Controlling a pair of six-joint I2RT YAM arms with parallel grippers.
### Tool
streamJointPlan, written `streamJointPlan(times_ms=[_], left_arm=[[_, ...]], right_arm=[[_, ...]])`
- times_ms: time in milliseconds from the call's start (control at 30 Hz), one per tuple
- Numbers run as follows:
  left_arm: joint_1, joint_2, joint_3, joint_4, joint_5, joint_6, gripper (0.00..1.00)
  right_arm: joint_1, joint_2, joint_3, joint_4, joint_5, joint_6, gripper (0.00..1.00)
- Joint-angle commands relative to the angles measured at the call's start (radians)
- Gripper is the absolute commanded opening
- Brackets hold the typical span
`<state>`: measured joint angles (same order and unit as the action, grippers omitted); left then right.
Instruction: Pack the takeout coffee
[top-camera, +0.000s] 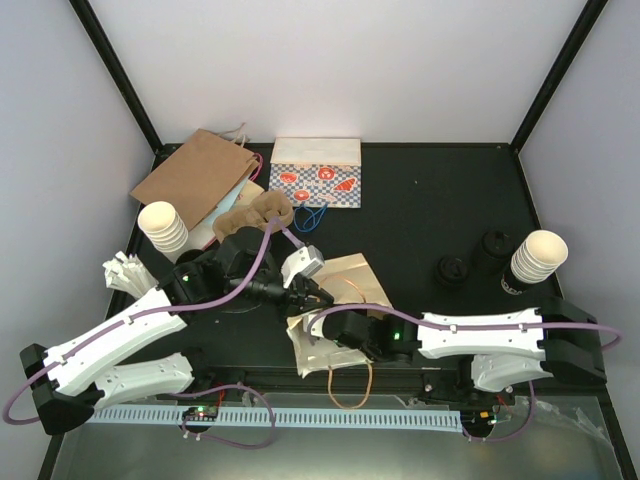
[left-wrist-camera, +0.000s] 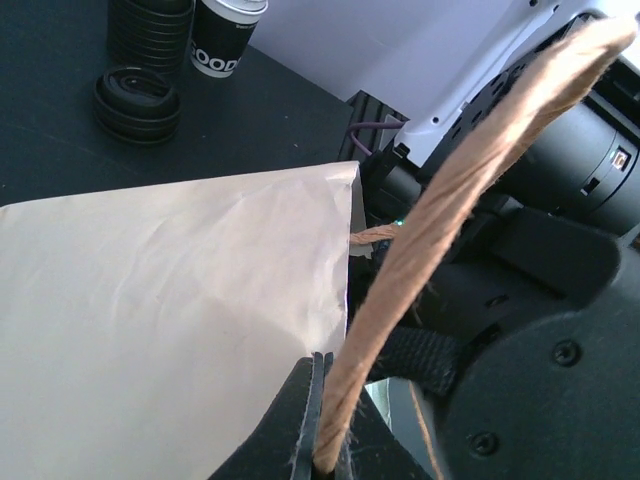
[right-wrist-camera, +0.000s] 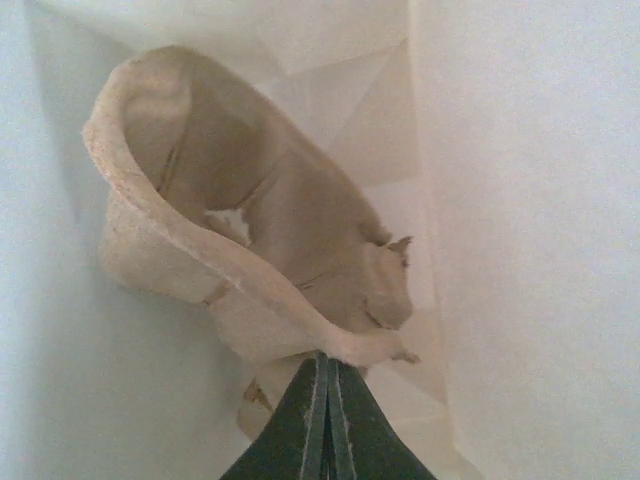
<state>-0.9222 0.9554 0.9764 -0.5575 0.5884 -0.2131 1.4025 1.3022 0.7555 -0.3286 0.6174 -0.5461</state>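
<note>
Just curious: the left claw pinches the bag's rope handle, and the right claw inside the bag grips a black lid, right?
No: the right claw inside the bag touches a cardboard carrier, not a black lid; the right wrist view shows it. The left claw pinches the rope handle.

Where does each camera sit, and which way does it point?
Top: above and behind, looking down on the table; left arm and right arm show.
Left wrist: on the left arm, facing the paper bag; left tool shut on its handle; right arm behind.
Right wrist: inside the bag; the shut right tool touches a cardboard carrier.
Shared: top and left see the lids.
</note>
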Motion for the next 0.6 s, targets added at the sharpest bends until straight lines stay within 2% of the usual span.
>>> streamJointPlan(times_ms=[0,200,300,567], left_arm=[[-0.007,0.006,0.014,0.028,0.025,-0.003,0.02],[-0.007,0.008,0.025,0.024,0.015,-0.006,0.02],[-0.008,0.008,0.024,0.027,0.021,-0.013,0.02],[-0.01,-0.001,0.021,0.043,0.042,-0.027,0.01]], right_arm=[[-0.004,-0.049,-0.008,0.072,0.044,-0.025,0.01],[-0.003,-0.086,-0.013,0.031,0.069,-0.02,0.01],[-0.007,-0.105,-0.032,0.065,0.077,-0.042,0.01],[-0.045,-0.015,-0.016,0.126,0.071,-0.088,0.01]])
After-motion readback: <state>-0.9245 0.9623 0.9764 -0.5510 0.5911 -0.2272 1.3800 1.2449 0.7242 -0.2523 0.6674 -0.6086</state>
